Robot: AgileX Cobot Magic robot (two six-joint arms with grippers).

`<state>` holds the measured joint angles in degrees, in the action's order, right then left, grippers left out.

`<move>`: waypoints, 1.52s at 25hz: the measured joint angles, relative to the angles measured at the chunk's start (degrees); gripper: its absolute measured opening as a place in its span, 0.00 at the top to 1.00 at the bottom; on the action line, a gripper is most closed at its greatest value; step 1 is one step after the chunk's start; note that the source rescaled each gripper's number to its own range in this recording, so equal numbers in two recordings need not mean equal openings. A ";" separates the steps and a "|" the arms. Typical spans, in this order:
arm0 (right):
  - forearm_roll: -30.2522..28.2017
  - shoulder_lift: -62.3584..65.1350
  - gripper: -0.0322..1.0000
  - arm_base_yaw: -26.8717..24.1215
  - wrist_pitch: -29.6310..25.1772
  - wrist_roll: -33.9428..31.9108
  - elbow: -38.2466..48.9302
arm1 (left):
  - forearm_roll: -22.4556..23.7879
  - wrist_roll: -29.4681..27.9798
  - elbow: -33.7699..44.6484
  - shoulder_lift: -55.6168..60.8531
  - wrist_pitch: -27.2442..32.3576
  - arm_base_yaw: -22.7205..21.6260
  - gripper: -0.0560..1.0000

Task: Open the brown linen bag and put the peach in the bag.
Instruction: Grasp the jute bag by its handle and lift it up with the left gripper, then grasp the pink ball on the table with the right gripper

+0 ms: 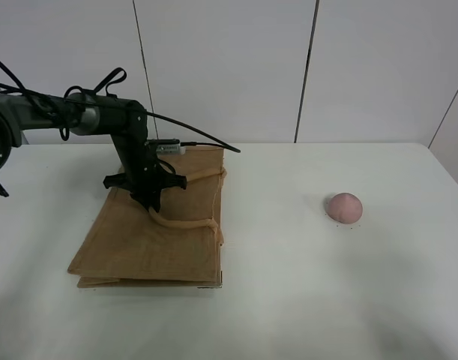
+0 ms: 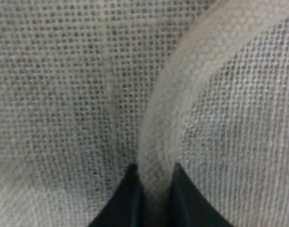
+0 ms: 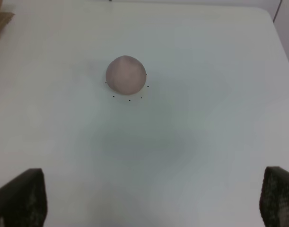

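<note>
The brown linen bag (image 1: 146,240) lies flat and folded on the left of the white table (image 1: 288,300), its lighter loop handles (image 1: 184,223) spread over its right side. My left gripper (image 1: 150,202) grips a handle of the bag. In the left wrist view the gripper (image 2: 153,189) is shut on a handle (image 2: 182,94) against the weave (image 2: 54,94). The pink peach (image 1: 343,208) sits on the table far to the right, apart from the bag. In the right wrist view my right gripper (image 3: 151,182) is open and empty, well short of the peach (image 3: 126,74).
A white panelled wall (image 1: 229,67) stands behind the table. The left arm's black cables (image 1: 191,129) loop over the bag's far edge. A corner of the bag (image 3: 0,23) shows at the edge of the right wrist view.
</note>
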<state>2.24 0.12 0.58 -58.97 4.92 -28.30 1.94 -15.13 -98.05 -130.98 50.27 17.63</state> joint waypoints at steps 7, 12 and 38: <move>0.00 0.00 0.00 0.00 0.00 0.00 0.00 | 2.08 1.17 -10.65 3.82 9.27 0.00 0.94; 0.00 0.00 0.00 0.00 0.00 0.00 0.00 | 2.21 3.23 -18.57 9.64 15.30 0.00 0.94; -0.18 -9.01 0.00 0.00 1.19 -1.37 -1.72 | -0.74 6.17 -20.77 28.79 16.79 0.00 0.94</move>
<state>2.05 -8.89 0.58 -57.78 3.55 -30.02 1.21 -8.96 -118.82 -102.19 67.06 17.63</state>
